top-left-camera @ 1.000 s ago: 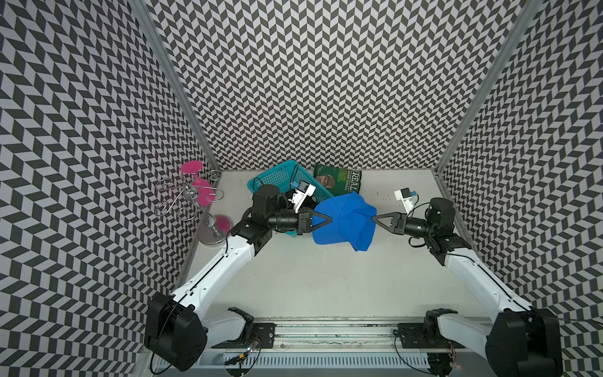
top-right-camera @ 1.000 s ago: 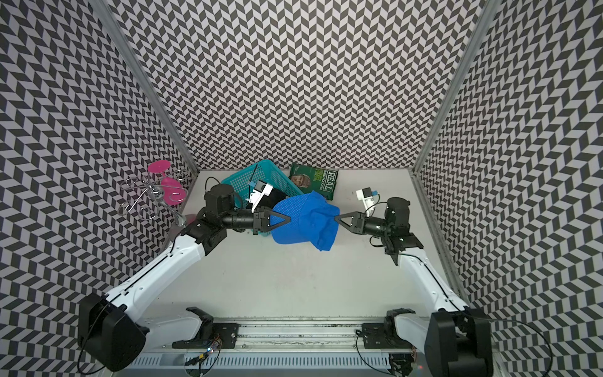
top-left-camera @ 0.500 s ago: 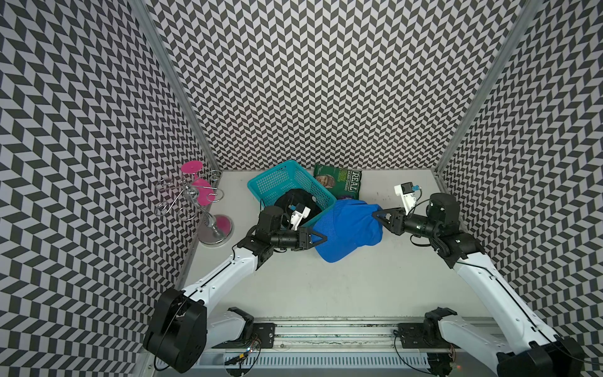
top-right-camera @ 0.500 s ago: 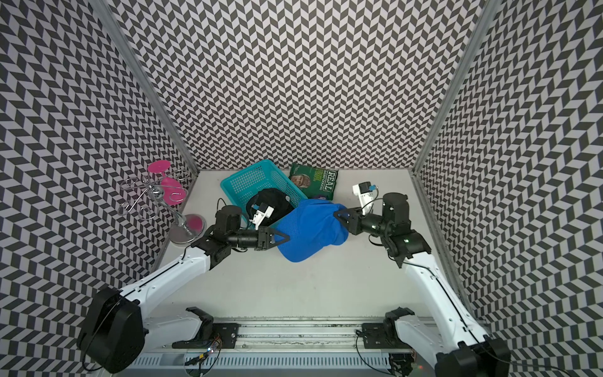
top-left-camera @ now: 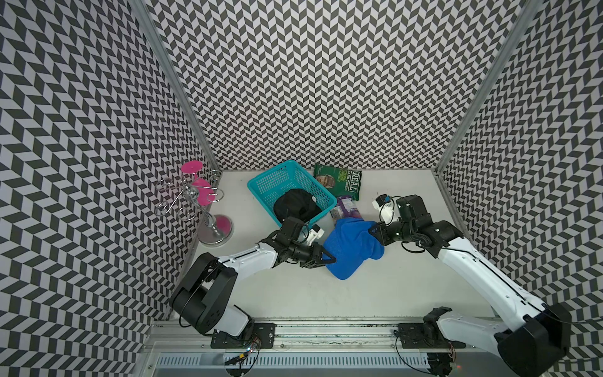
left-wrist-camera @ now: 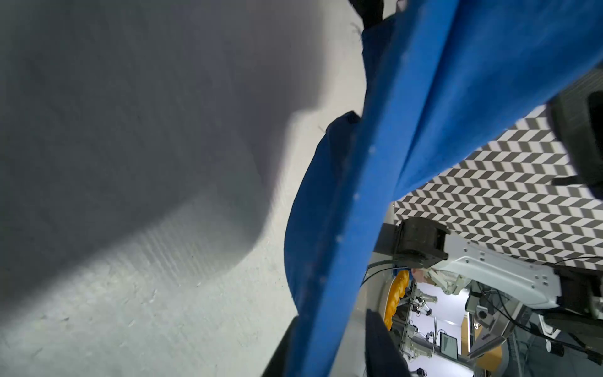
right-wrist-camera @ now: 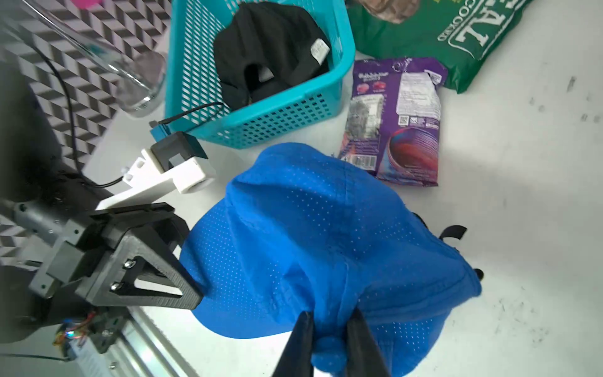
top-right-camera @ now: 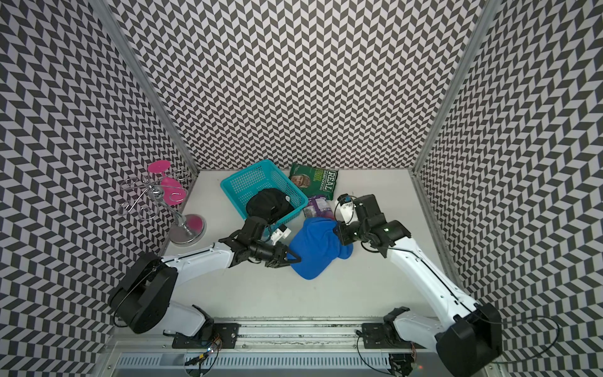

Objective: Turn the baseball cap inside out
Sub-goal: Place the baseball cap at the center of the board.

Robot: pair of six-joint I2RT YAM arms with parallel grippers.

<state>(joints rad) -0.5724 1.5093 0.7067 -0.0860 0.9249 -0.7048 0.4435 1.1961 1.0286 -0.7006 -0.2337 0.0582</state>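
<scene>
Lowered since a second ago: baseball cap [top-left-camera: 350,248], sagging toward tabletop [top-left-camera: 375,293], spanning from right jaws, pinching one edge, to left jaws, spread loosely around opposite edge.

The baseball cap [top-left-camera: 350,249] is near the middle of the table [top-left-camera: 408,287], about halfway between its left and right edges. The left gripper [top-left-camera: 330,259] is at the cap's left side and the right gripper [top-left-camera: 374,232] at its right side. Just behind the cap lies a snack pouch [top-left-camera: 347,209], and behind that a chip bag [top-left-camera: 339,179] at the back edge. A basket [top-left-camera: 257,192] stands left of both bags, with a second cap [top-left-camera: 293,204] in it. A glass stand [top-left-camera: 215,230] stands at the left edge, near the back-left corner.
</scene>
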